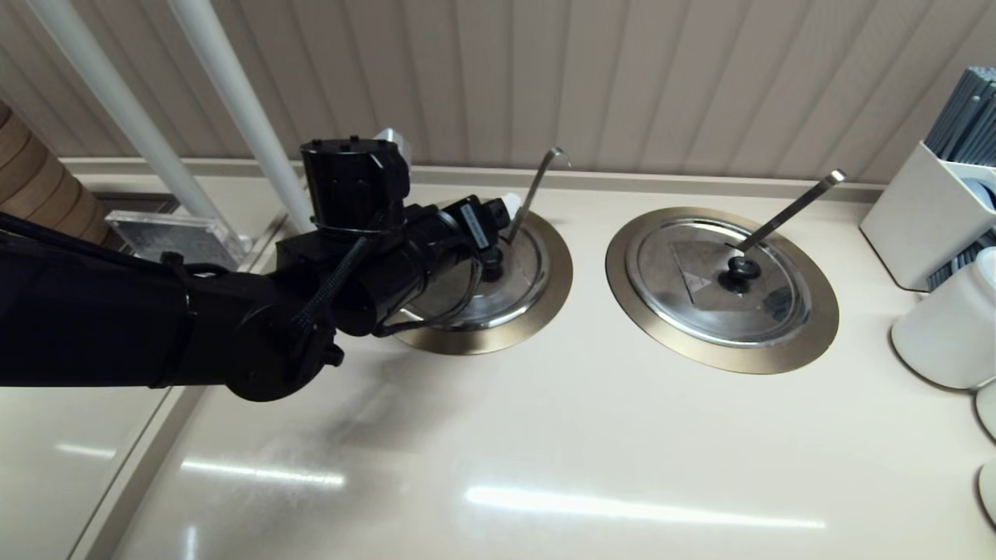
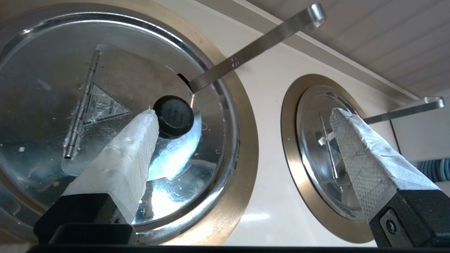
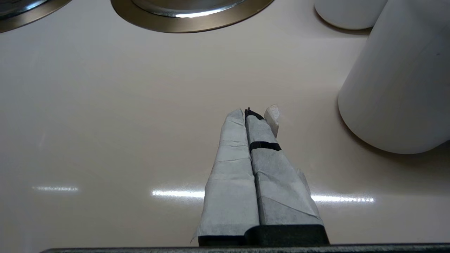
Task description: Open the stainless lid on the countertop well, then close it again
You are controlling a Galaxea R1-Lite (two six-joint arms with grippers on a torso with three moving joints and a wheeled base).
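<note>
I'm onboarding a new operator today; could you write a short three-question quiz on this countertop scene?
1. True or false: the left gripper has its jaws shut on the black knob of the stainless lid.
2. Which ladle handle belongs to the well under the left gripper? A) hook-tipped B) straight, flat-tipped
3. Fill in: the right gripper hangs over the bare countertop with its jaws ____.

Key: 1 false, the jaws are open, one fingertip right beside the knob; 2 A; 3 shut.
</note>
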